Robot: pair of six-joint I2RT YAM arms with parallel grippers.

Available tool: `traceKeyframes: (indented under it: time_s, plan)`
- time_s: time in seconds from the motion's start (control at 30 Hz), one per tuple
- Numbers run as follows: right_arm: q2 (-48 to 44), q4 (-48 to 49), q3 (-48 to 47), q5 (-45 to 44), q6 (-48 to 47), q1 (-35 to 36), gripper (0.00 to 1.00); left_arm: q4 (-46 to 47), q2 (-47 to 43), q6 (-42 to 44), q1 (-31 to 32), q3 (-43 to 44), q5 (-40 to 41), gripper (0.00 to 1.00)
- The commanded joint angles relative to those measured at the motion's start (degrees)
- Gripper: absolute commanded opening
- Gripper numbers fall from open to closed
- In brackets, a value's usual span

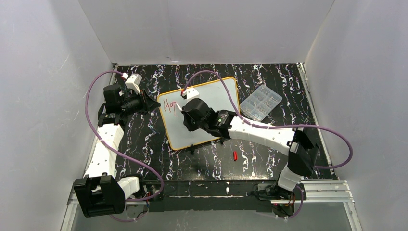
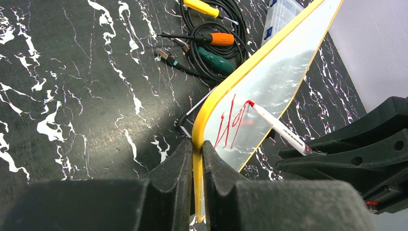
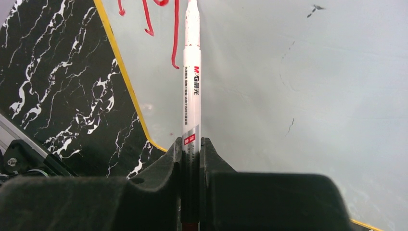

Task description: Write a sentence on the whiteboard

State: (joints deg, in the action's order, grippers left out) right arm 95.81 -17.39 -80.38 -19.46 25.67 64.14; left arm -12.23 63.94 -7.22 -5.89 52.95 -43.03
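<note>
Whiteboard on the black marbled table, with its sentence only begun. Nearest the arms, a small red cap lies on the table just short of the board's near edge. Beyond it, the right gripper is closed tight on a white marker. The marker's long axis runs from the jaws toward the far left, its red tip down at the red letters "Hop" in the board's far-left corner. At that left edge the left gripper is pinched shut on the yellow rim, steadying the board. The board's long side runs left to right, its right end swung slightly farther away, and the writing follows that line. A clear parts box sits near the far-right corner. The next letter likely calls for light, even tip pressure, short strokes moving rightward and a firm left clamp so nothing slides, with room left below for a second line.
</note>
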Motion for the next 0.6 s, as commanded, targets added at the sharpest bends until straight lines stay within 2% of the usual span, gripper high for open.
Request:
traceKeyframes:
  time_s: [0.0, 0.33, 0.57]
  plan:
    - [-2.5, -1.3, 1.3, -2.0, 1.6, -0.3, 0.01, -0.3, -2.1, 0.6, 0.3, -0.1, -2.1, 0.0]
    - [-1.6, 1.3, 2.3, 4.3, 0.7, -0.2, 0.01, -0.3, -1.9, 0.6, 0.2, -0.1, -2.0, 0.0]
    - [-2.0, 2.3, 2.0, 4.3, 0.1, -0.1, 0.01, -0.3, -1.9, 0.7, 0.2, 0.0, -1.9, 0.0]
